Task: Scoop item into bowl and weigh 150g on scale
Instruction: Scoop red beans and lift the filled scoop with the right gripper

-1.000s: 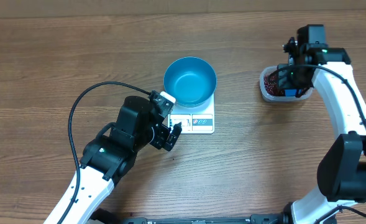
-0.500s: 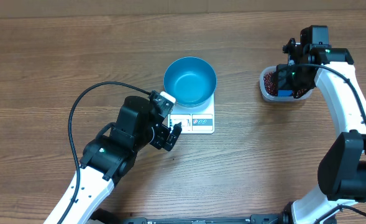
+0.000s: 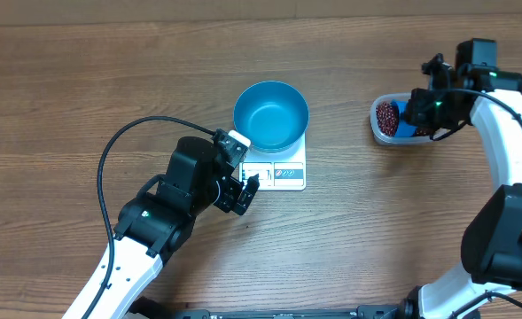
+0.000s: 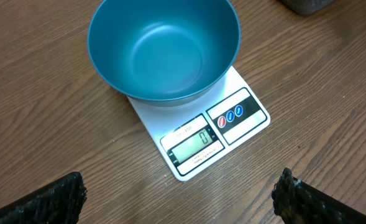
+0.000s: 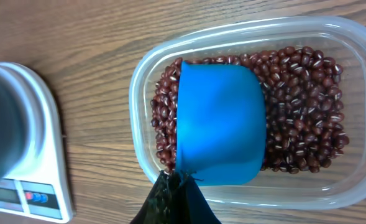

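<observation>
Bowl [image 3: 271, 115] sits on the scale [image 3: 283, 170], over the half away from the display. The display panel is uncovered and reads 0. Left jaws are wide open, hovering above the bench [image 3: 66, 89] just off the scale's display edge and gripping nothing. Beans [image 5: 301, 112] are in the tub [image 5: 245, 28], which stands on the bench well to the right of the scale. Right jaws are closed on the scoop [image 5: 220, 124] at its near edge. The scoop lies inside the tub on top of the beans, with beans showing around three of its sides.
</observation>
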You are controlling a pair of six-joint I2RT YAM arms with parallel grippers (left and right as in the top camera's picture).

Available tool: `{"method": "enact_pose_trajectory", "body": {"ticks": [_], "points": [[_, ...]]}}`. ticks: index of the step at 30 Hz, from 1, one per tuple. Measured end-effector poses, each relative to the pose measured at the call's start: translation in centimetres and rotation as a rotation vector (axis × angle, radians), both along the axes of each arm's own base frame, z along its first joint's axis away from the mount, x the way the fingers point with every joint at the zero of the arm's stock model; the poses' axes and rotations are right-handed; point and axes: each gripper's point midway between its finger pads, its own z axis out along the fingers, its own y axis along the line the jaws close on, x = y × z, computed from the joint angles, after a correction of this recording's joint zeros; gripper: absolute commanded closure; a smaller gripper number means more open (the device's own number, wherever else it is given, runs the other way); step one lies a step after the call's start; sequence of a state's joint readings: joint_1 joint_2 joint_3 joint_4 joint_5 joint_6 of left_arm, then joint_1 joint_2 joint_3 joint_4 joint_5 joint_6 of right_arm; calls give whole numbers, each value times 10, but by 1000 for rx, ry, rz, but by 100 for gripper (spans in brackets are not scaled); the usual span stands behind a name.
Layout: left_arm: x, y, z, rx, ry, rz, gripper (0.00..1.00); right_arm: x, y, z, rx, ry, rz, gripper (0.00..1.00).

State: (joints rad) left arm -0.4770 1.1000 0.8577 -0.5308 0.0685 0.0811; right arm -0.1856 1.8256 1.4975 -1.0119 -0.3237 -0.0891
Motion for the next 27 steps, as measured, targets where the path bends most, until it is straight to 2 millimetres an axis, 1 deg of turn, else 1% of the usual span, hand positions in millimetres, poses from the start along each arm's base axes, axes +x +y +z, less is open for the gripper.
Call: {"method": "enact_pose_trajectory", "body": {"ticks": [7, 20, 27], "points": [[0, 0, 0, 0, 0, 0, 1, -3, -11, 3, 79, -3, -37, 96], [0, 0, 0, 0, 0, 0, 1, -3, -26, -7, 246, 15, -98, 96], [0, 0, 0, 0, 0, 0, 1, -4, -32, -12, 315, 27, -122, 96]]}}
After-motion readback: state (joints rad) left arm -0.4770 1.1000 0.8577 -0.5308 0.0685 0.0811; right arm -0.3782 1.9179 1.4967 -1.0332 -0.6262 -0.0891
